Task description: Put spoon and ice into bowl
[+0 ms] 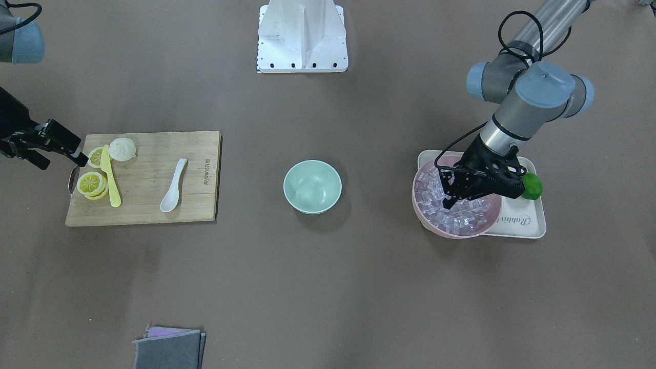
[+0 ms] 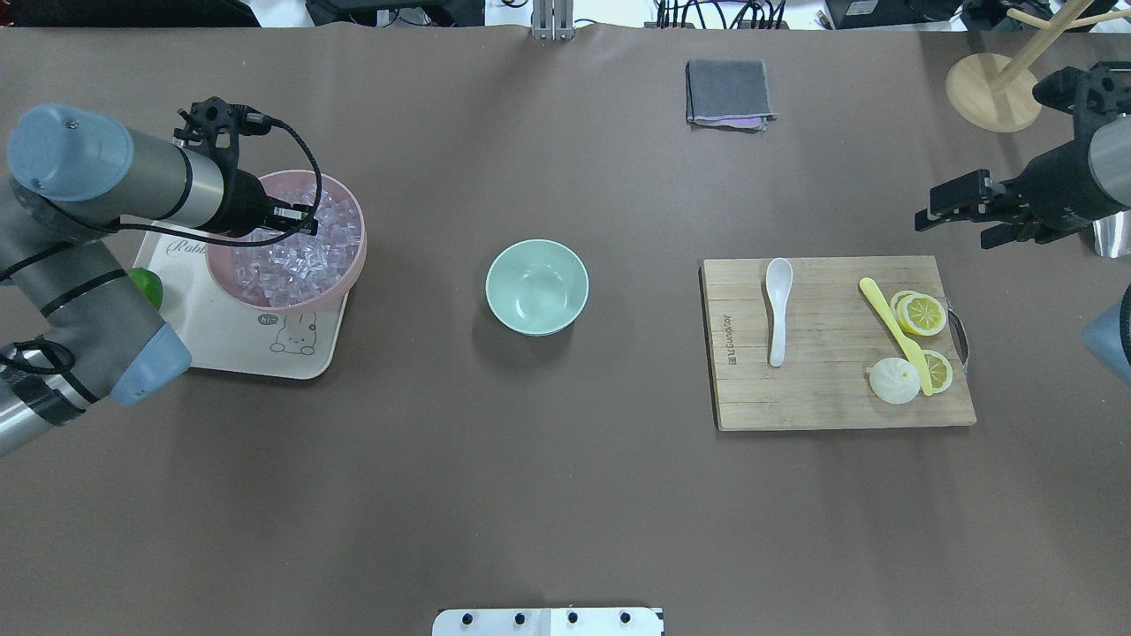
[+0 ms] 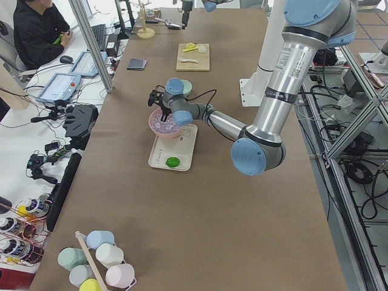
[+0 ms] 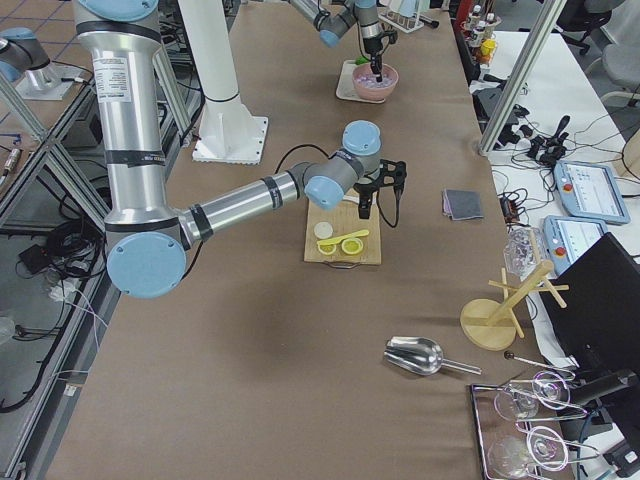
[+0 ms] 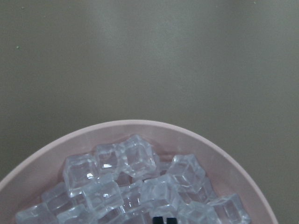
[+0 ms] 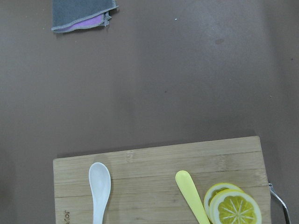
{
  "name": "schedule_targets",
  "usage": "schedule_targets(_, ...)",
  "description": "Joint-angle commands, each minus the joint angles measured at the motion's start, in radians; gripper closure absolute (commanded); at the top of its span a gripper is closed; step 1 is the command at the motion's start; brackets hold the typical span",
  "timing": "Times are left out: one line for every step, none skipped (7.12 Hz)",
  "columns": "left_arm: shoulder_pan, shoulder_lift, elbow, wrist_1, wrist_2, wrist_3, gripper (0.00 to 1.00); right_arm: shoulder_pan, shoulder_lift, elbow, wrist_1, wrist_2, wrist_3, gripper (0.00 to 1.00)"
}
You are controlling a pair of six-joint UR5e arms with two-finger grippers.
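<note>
The white spoon (image 1: 173, 187) lies on a wooden cutting board (image 1: 148, 205); it also shows in the overhead view (image 2: 778, 305) and the right wrist view (image 6: 99, 186). The mint-green bowl (image 1: 312, 185) stands empty at the table's middle (image 2: 536, 287). Clear ice cubes (image 1: 471, 215) fill a pink bowl (image 1: 451, 233). My left gripper (image 1: 448, 204) reaches down into the ice with its tips close together (image 5: 164, 220); I cannot tell whether a cube sits between them. My right gripper (image 1: 64, 161) is open and empty beside the board's lemon end, apart from the spoon.
The pink bowl stands on a cream tray (image 1: 528, 220) with a green lime (image 1: 533, 185). A yellow knife (image 1: 111, 179), lemon slices (image 1: 91, 183) and a white bun-like piece (image 1: 123, 148) share the board. A folded grey cloth (image 2: 727, 93) and a wooden stand (image 2: 990, 88) are on the far side.
</note>
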Motion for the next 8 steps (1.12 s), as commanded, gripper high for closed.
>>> schedule_targets(-0.022, 0.016, -0.022, 0.004, -0.033, -0.002, 1.0, -0.003, 0.0, 0.0, 0.0, 0.0, 0.003, 0.0)
schedule_targets(-0.028, 0.018, -0.021, 0.004, -0.028, -0.002, 0.5, -0.005, 0.0, 0.0, 0.0, 0.0, 0.003, 0.0)
schedule_targets(-0.021, 0.016, -0.016, 0.003, -0.027, -0.002, 0.21, -0.009, 0.0, 0.0, 0.0, -0.001, 0.003, 0.0)
schedule_targets(-0.018, 0.013, -0.006, 0.001, -0.025, -0.003, 0.2, -0.012, 0.0, 0.0, 0.0, -0.001, 0.005, 0.0)
schedule_targets(-0.018, 0.013, 0.001, 0.0, -0.027, -0.003, 0.2, -0.012, 0.0, 0.0, 0.0, -0.001, 0.005, 0.0)
schedule_targets(-0.016, 0.016, 0.004, 0.0, -0.025, -0.002, 0.2, -0.014, 0.0, 0.0, 0.0, -0.001, 0.005, 0.0)
schedule_targets(-0.016, 0.016, 0.004, 0.0, -0.025, -0.002, 0.27, -0.014, 0.0, 0.0, 0.0, -0.001, 0.005, 0.0)
schedule_targets(-0.012, 0.016, 0.005, 0.0, -0.025, 0.0, 0.48, -0.014, 0.0, 0.0, 0.0, -0.001, 0.005, 0.0)
